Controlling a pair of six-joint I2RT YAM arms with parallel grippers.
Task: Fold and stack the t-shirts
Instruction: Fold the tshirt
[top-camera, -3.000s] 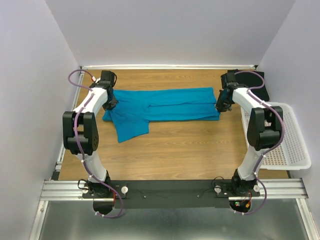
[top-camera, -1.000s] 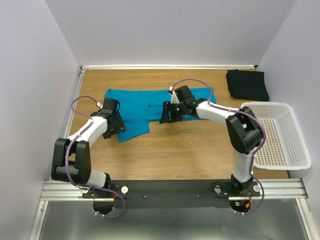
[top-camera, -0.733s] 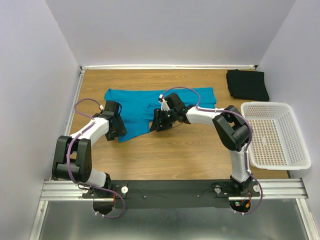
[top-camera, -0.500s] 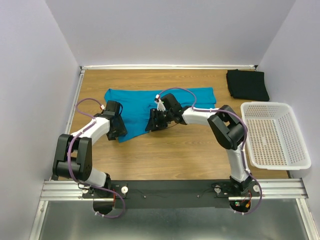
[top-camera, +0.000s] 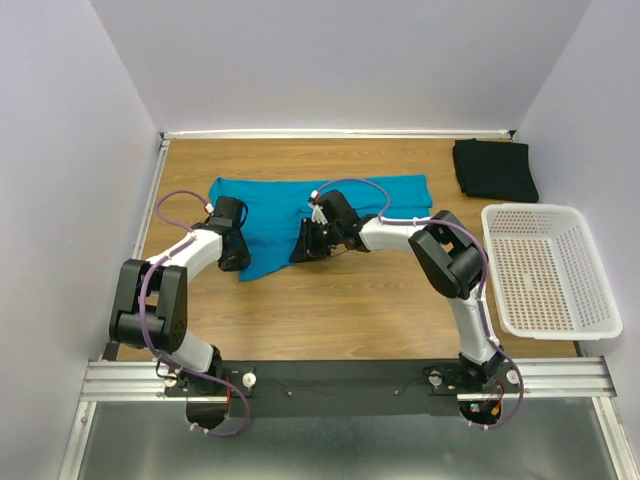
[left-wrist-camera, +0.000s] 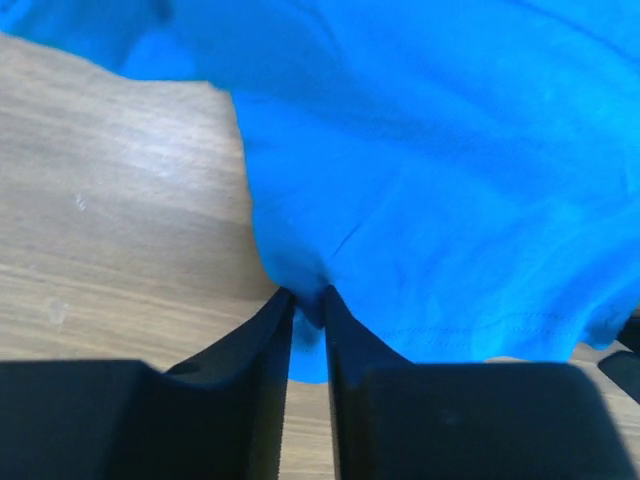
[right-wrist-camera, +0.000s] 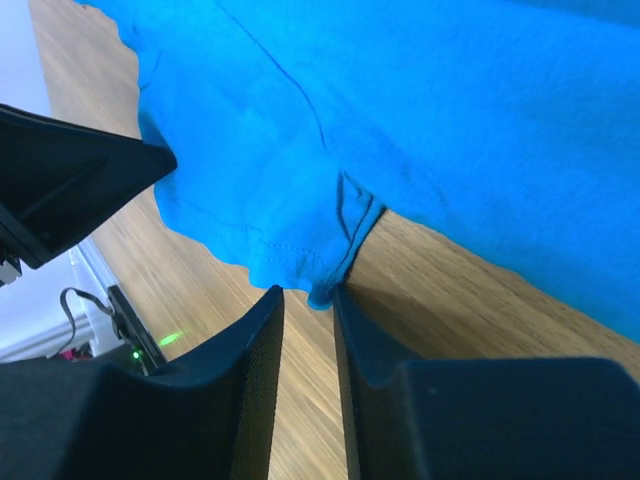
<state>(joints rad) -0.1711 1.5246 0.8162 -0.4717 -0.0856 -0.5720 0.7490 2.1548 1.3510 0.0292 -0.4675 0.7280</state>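
The teal-blue t-shirt lies folded lengthwise across the back of the table, one sleeve hanging toward me at its left end. My left gripper is closing on a pinch of the sleeve's left edge; teal cloth fills that view. My right gripper sits low at the sleeve's right corner, jaws narrowly open, the cloth corner touching its right finger. The teal shirt fills much of the right wrist view. The black t-shirt lies folded at the back right corner.
A white perforated basket stands at the right edge of the table. The left gripper's black body shows close by in the right wrist view. Bare wood lies between the shirt and the arm bases.
The right gripper has slid left along the shirt's near edge to the sleeve corner. The left gripper has edged slightly right and toward me at the sleeve. Three seconds ago both were at the shirt's far ends.
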